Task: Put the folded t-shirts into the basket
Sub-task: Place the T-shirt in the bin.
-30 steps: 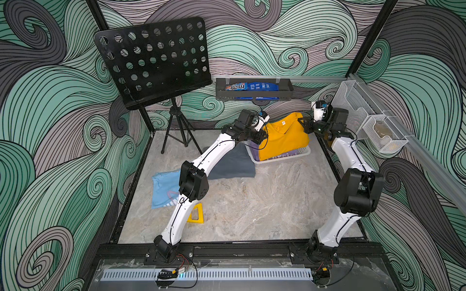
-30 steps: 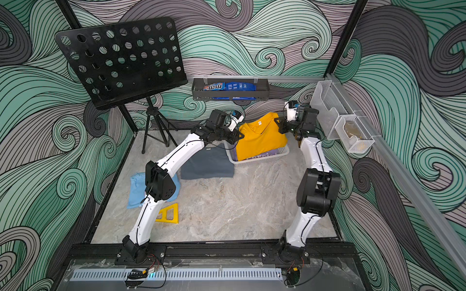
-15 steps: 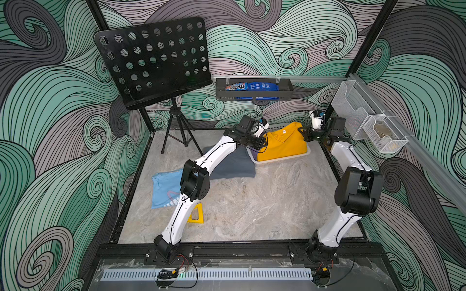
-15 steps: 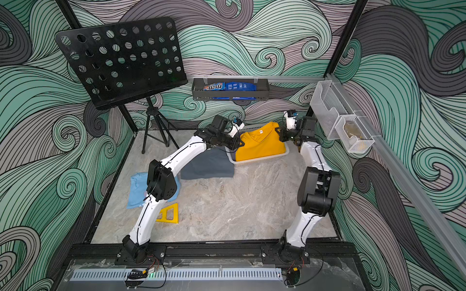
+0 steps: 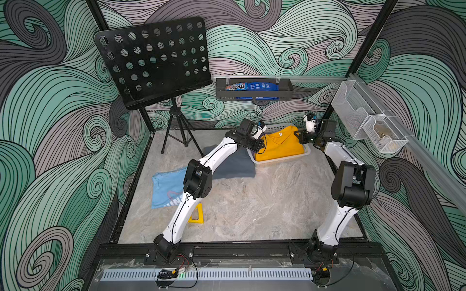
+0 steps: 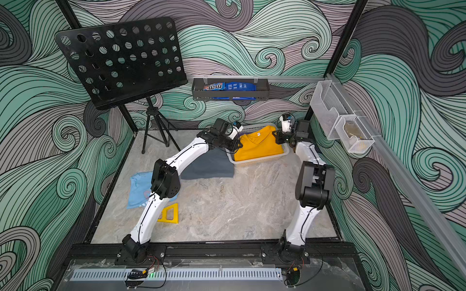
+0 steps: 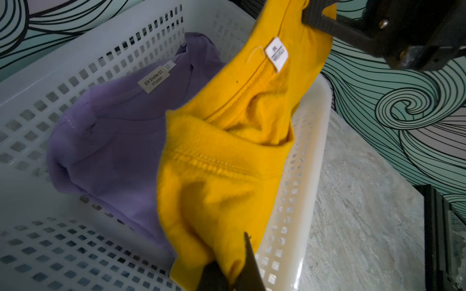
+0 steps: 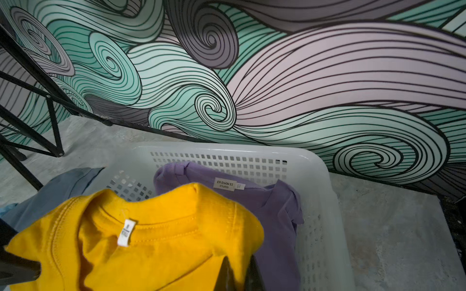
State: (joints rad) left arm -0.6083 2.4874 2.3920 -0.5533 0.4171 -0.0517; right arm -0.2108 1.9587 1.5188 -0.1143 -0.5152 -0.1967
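Note:
The mustard-yellow t-shirt hangs low into the white basket at the back right, stretched between both grippers. My left gripper is shut on one shoulder corner. My right gripper is shut on the other corner. Under the yellow shirt, the purple t-shirt lies inside the basket. The slate grey t-shirt lies on the table just left of the basket, partly under my left arm. The light blue t-shirt lies at the left.
A black music stand on a tripod stands at the back left. A yellow triangle lies near my left arm's lower link. A dark shelf tray with blue packets hangs on the back wall; wire bins hang at the right.
Both grippers have come down with the yellow t-shirt, which hung high above the basket a second ago and now sags into it. The other t-shirts have not moved.

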